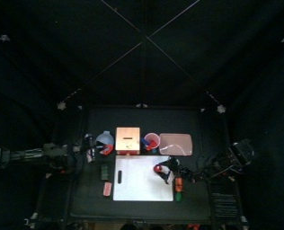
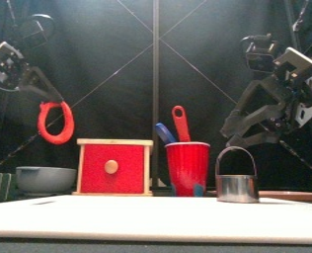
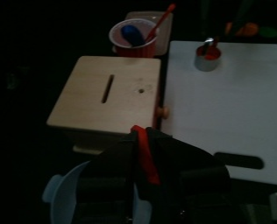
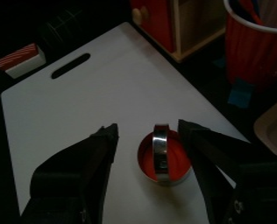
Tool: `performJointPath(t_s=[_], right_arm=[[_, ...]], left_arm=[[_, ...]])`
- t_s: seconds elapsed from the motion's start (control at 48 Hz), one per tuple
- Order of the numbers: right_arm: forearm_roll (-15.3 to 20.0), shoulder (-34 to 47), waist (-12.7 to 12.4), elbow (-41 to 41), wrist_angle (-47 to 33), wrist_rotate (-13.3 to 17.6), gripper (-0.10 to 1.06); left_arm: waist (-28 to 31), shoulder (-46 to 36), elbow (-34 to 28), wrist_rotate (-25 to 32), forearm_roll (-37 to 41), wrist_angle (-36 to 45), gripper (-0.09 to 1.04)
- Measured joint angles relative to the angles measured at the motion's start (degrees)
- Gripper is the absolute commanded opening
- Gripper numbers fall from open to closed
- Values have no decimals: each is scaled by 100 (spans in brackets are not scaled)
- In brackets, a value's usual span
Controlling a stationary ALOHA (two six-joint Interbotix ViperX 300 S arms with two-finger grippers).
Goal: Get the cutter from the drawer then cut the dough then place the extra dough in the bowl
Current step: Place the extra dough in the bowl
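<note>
A ring of red dough [image 2: 56,122] is gripped between the closed jaws of the left hand [image 3: 138,163] and is seen hanging in the air, held well above the blue-grey bowl [image 2: 45,179]. The bowl stands at the left end of the tabletop [image 1: 84,207], just beside the wooden box [image 2: 114,168] with the red drawer front. In the left wrist view the bowl's rim is seen directly beneath the hand.

The right hand [image 4: 152,133] is held raised over the round metal cutter [image 2: 237,178], its jaws spread wide apart and touching nothing. In the right wrist view the cutter is framed between the two jaws. The cutter stands upright on the white cutting board [image 4: 94,96], its flat metal handle arched over the top, and red dough [image 4: 147,166] is seen inside its ring.

A red cup [image 2: 188,168] with a blue and a red toy knife is placed between the box and the cutter, behind the board.
</note>
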Motion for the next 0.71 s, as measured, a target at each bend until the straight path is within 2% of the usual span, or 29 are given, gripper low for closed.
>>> performJointPath(t_s=[0.104, 0.229, 0.396, 0.708], right_arm=[[-62, 53, -9, -53, 70, 0, 91], [-105, 167, -9, -123, 114, 0, 91], [-149, 255, -26, -193, 211, -9, 91], [-316, 272, -18, -229, 246, 0, 91]], left_arm=[[334, 167, 246, 0, 0, -316, 75], [404, 413, 378, 0, 0, -747, 85], [404, 589, 378, 0, -62, -1011, 86], [404, 615, 404, 0, -70, -1028, 86]])
